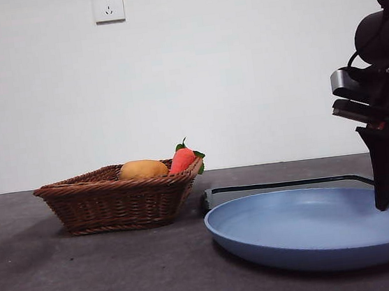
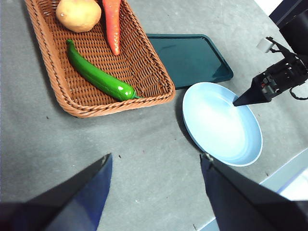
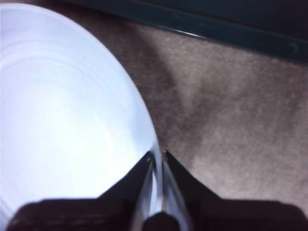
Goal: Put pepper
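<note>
Right end effector (image 3: 156, 159) clamped on the round blue plate's (image 2: 240, 149) rim. Left end effector (image 2: 156, 166) jaws apart, high above the desk (image 2: 134, 159). Glossy green pepper (image 2: 98, 77) lies in the brown wicker basket (image 2: 96, 108).

You get even, soft light; front view sharp, faint shadows on the bench (image 1: 90, 277). Right wrist view blurry, plate (image 3: 57, 120) glaring white.
</note>
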Controlling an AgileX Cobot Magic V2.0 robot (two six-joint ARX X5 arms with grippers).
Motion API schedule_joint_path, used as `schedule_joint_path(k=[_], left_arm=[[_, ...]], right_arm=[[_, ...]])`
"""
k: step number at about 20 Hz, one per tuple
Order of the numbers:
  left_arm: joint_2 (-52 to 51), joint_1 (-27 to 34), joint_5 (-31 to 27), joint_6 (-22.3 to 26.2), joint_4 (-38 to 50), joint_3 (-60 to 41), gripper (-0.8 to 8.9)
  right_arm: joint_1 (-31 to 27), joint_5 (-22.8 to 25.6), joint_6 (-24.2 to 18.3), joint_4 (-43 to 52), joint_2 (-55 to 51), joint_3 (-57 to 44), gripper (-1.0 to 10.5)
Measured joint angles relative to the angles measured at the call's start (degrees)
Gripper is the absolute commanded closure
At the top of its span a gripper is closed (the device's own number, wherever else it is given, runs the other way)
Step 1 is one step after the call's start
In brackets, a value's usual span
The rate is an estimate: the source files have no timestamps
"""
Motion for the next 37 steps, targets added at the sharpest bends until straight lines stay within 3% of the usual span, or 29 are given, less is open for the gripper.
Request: schedule_joint_path(k=[4, 8, 14, 18, 26, 37], left_arm=[[1.73, -1.27, -2.71, -2.12, 0.83, 0.57, 4.90], [8.39, -6.36, -8.24, -5.46, 3.87, 3.61, 4.90], [25.22, -18.40, -21.18, -13.07, 8.61, 13.18, 4.90], [40.37, -24.00, -29.53, -15.65, 9.18, 23.17, 4.90], [64.52, -25.42, -35.63, -20.15, 4.15, 39.04, 4.90], [74.86, -25.70, -35.93, -24.00, 8.26, 41.03, 4.90]], right_arm=[[-0.11, -0.22, 0.09, -0.15, -0.68, 0.00, 9.4], [-0.11, 0.39, 0.50, -0.11, -7.76, 0.00, 9.4], [-3.19, 0.55, 0.98, -2.89, -21.24, 0.00, 9.4], [-4.33, 0.55, 1.66, -3.32, -28.61, 0.00, 9.4], [-4.46, 0.48, 2.21, -5.40, -35.54, 0.00, 9.4], [-4.46, 0.48, 2.21, -5.68, -36.11, 0.00, 9.4]])
